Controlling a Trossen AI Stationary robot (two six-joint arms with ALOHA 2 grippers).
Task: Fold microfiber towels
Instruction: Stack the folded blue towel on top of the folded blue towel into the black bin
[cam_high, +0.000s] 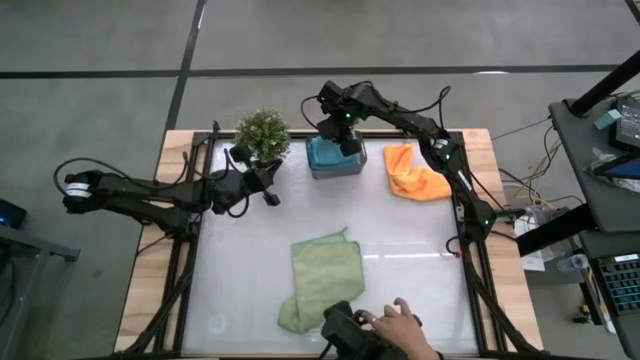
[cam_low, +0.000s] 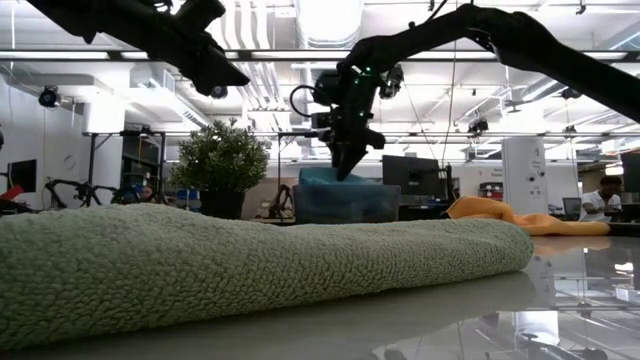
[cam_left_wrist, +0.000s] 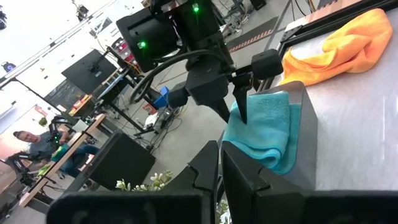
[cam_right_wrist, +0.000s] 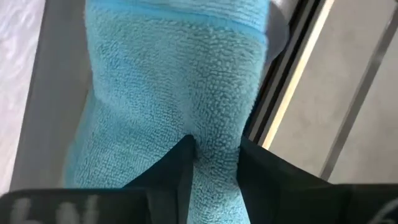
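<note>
your right claw (cam_right_wrist: 214, 163) hangs over the grey bin (cam_high: 335, 165), fingers slightly parted and touching the teal towel (cam_right_wrist: 168, 93) lying in it just below. your left claw (cam_high: 268, 196) waits pressed together.

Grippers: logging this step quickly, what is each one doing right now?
Left gripper: shut, empty, beside the green potted plant.
Right gripper: partly open over the folded teal-blue microfiber towel in the small grey bin, towel fabric between its fingertips.
</note>
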